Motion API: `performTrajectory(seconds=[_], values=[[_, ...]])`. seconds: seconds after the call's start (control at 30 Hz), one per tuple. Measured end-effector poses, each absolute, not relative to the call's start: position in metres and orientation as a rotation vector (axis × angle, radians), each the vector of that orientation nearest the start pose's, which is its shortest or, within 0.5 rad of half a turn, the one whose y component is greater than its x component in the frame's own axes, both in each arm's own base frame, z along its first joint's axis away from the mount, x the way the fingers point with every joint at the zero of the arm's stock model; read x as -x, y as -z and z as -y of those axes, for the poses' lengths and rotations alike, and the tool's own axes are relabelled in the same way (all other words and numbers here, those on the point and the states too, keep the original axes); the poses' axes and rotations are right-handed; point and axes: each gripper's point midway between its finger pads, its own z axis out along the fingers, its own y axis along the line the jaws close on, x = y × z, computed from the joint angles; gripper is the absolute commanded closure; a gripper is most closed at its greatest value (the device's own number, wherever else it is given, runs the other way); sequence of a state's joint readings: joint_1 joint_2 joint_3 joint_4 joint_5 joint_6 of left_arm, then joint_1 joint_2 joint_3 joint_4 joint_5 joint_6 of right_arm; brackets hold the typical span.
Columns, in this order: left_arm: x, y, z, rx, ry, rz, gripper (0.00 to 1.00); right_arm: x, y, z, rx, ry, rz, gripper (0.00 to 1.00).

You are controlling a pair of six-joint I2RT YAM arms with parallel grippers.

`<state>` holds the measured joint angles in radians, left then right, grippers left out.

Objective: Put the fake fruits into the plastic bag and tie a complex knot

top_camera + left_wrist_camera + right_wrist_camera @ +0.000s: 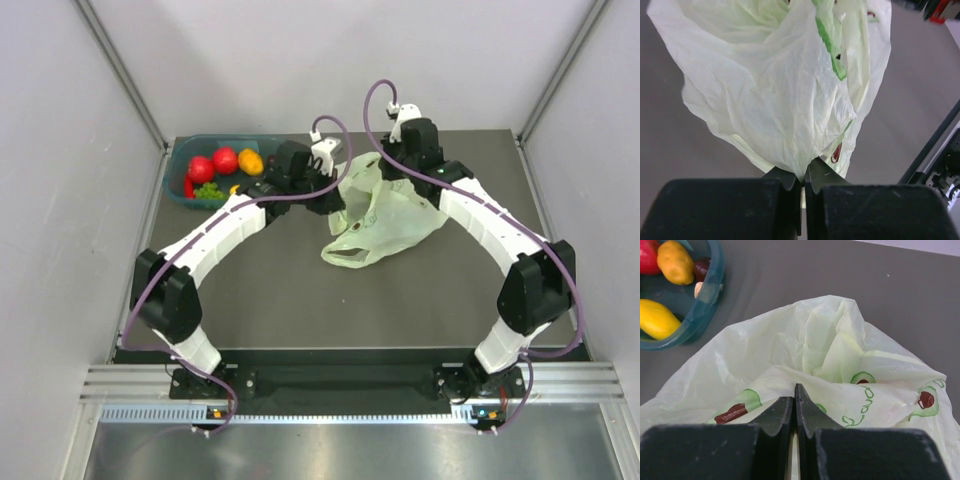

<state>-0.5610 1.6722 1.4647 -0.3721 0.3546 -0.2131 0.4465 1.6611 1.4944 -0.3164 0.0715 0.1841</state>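
Black-fingered, the left gripper (803, 176) pinches narrowly on a fold of the plastic bag (770, 95), which fans out just beyond it; the right gripper (794, 392) likewise clamps the bag's rim from the opposite side; the bag hangs crumpled between them; avocado pictures and green script mark it, the lettering too creased to read fully; the fake fruits (225, 162) sit in a teal tub (178, 190) left of the bag.

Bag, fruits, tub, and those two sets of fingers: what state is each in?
plastic bag: crumpled, pinched at two spots, no knot visible.
fake fruits: piled in the teal tub.
teal tub: upright, open-topped.
left fingers: shut on the plastic bag.
right fingers: shut on the plastic bag.
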Motion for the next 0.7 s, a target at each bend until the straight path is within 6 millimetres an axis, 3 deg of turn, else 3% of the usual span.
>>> performTrajectory(seconds=[0.2, 0.3, 0.43, 0.53, 0.7], values=[[-0.343, -0.188, 0.3, -0.551, 0.829, -2.272, 1.0, -0.46, -0.243, -0.226, 0.288, -0.373, -2.03, 0.97], [-0.337, -0.178, 0.296, -0.537, 0.827, -2.304, 1.0, -0.461, -0.244, -0.232, 0.311, -0.4, -2.03, 0.72], [-0.335, -0.178, 0.294, -0.531, 0.824, -2.308, 1.0, -0.461, -0.246, -0.229, 0.291, -0.393, -2.029, 0.54], [-0.336, -0.178, 0.293, -0.528, 0.825, -2.308, 1.0, -0.45, -0.253, -0.222, 0.262, -0.362, -2.036, 0.4], [-0.339, -0.18, 0.293, -0.529, 0.833, -2.302, 1.0, -0.411, -0.286, -0.213, 0.213, -0.316, -1.998, 0.3]])
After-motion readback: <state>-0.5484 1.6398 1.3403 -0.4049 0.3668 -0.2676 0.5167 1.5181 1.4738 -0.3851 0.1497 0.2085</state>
